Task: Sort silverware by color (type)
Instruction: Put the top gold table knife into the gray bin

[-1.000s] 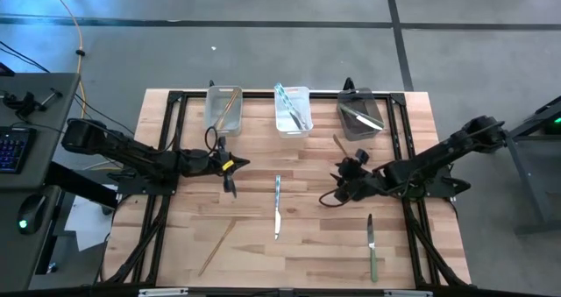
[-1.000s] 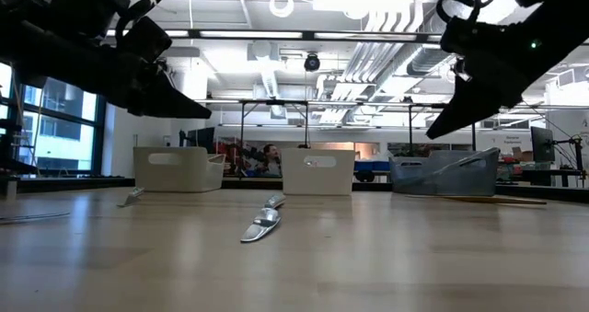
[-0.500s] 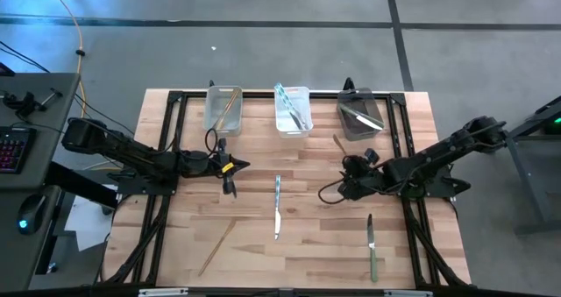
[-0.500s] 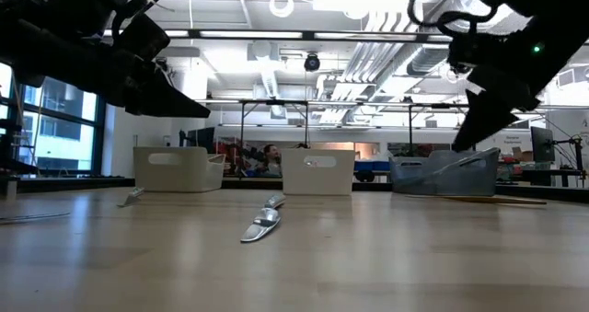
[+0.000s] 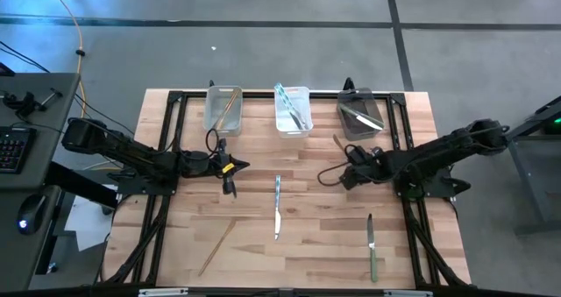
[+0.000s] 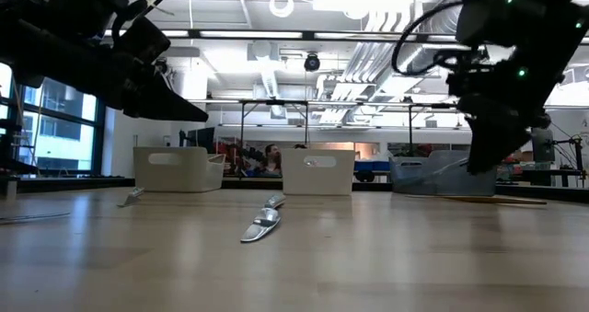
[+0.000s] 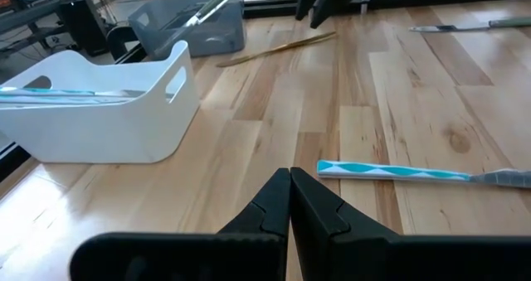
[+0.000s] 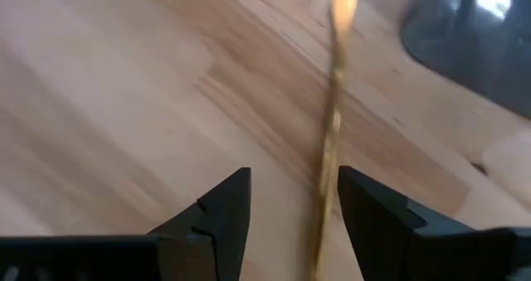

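Right end effector (image 8: pixel 286 210) part open, empty, over gold piece (image 8: pixel 333 123) lying flat on counter (image 5: pixel 307 244) beside dark bin (image 5: pixel 359 117), piece nearer one finger — risk of nudging or skidding it on closing; left end effector (image 7: pixel 290 200) shut, idle

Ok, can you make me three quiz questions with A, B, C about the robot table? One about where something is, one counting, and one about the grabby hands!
1. Where does the teal-handled knife lie?
A. in the grey bin
B. on the table's middle
C. on the floor

2. How many bins stand along the far edge?
A. three
B. one
C. five

3. How are the right gripper's fingers?
A. shut on a fork
B. shut on nothing
C. open

Answers:
1 B, it lies on bare wood between the arms.
2 A, a clear bin, white bin and grey bin show.
3 C, a gap shows between its fingers, over the gold piece.
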Robot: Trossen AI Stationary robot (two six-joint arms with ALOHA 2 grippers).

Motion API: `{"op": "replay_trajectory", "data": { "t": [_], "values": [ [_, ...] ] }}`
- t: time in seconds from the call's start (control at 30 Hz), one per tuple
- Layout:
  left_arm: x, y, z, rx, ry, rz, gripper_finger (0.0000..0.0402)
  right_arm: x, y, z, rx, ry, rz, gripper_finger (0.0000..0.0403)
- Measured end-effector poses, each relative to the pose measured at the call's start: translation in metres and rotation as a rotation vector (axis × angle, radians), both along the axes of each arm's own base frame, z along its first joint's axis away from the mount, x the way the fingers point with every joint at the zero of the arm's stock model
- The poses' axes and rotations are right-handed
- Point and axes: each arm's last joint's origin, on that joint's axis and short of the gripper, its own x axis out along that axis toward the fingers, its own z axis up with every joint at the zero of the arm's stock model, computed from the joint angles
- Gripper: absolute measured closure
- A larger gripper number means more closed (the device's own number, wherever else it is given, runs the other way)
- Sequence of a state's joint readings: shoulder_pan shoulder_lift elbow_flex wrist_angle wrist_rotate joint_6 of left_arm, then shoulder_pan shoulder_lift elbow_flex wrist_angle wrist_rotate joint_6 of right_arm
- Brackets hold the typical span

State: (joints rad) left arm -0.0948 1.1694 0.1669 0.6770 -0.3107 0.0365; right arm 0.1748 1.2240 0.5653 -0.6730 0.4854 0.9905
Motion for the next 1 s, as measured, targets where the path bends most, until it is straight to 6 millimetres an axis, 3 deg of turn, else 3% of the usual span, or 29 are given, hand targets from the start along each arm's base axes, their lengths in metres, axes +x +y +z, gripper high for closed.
{"op": "replay_trajectory", "data": {
  "t": [0.3,1.0],
  "values": [
    [0.000,0.000,0.000,0.000,0.004,0.000,0.0401,-0.009,-0.019,-0.013,0.057,0.052,-0.095,0.0236],
    [0.000,0.000,-0.001,-0.010,0.008,-0.010,0.0401,-0.009,-0.039,-0.014,0.128,0.092,-0.103,0.0236]
  ]
}}
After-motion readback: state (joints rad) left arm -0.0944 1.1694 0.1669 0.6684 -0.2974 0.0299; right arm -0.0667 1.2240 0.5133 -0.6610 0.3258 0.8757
